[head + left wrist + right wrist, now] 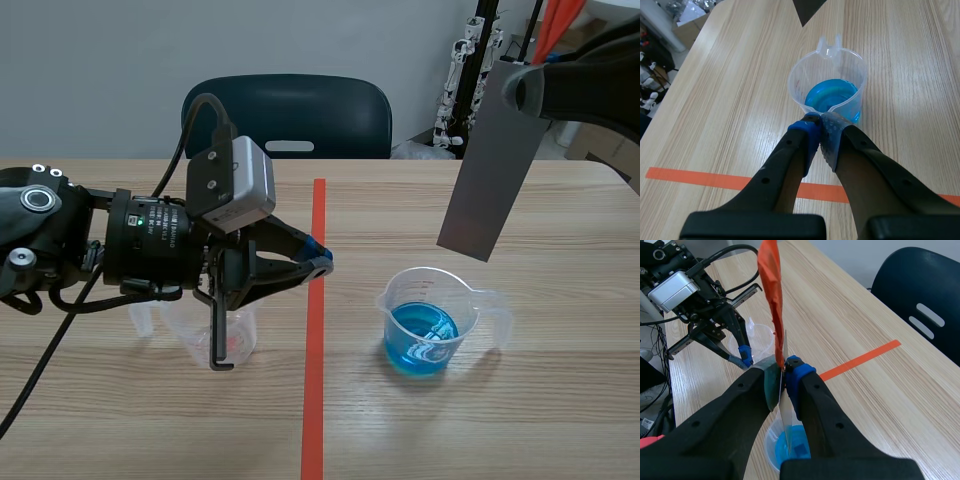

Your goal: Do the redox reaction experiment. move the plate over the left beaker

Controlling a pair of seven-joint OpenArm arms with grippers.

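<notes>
The grey plate [487,165] hangs tilted high at the right, above and behind the right beaker [428,322], which holds blue liquid. My right gripper [517,82] is shut on the plate's top end. In the right wrist view the plate [785,410] runs edge-on between the fingers [785,367], with the blue beaker [790,452] under them. The clear left beaker [238,338] stands left of the tape line, partly hidden by my left gripper [320,265], which is shut on nothing above it. The left wrist view has the shut fingers [820,122] pointing at the blue beaker [830,85].
An orange-red tape line [314,330] runs down the middle of the wooden table [560,420]. A dark chair [288,115] stands behind the far edge. Stands and boxes fill the far right corner [470,70].
</notes>
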